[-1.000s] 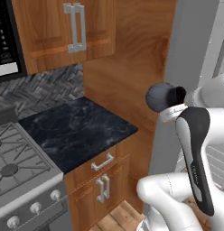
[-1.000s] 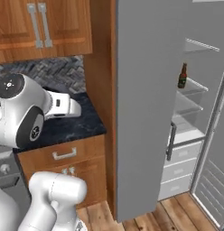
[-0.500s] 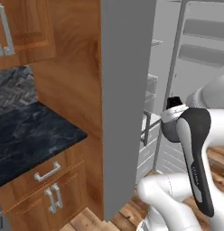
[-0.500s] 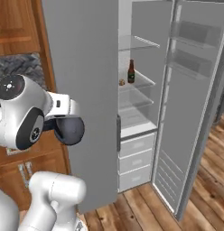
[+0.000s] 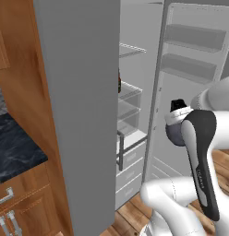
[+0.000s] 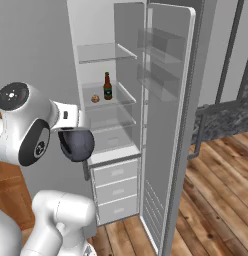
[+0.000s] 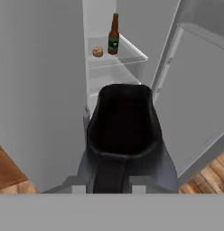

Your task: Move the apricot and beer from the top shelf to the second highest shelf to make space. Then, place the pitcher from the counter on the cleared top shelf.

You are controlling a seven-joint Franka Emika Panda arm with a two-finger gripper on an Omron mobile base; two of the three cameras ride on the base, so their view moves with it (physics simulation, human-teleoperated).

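The fridge stands open in the middle of the right base view, its grey door (image 6: 166, 100) swung out to the right of centre. Clear glass shelves stack in the upper middle: the top shelf (image 6: 98, 52) bare, and on the second highest shelf (image 6: 108, 100) the beer (image 6: 107, 86) upright with the apricot (image 6: 95, 98) just beside it to its left. White drawers (image 6: 116, 190) sit below, at lower centre, and wood plank flooring (image 6: 216, 190) fills the lower right. In the left base view the dark marbled counter (image 5: 15, 152) lies at the left edge over brown cabinet fronts (image 5: 24, 212). In the hand view the gripper (image 7: 105, 182), at bottom centre, is clamped on the smoky-grey pitcher (image 7: 123, 122), which sits mid-frame before the fridge
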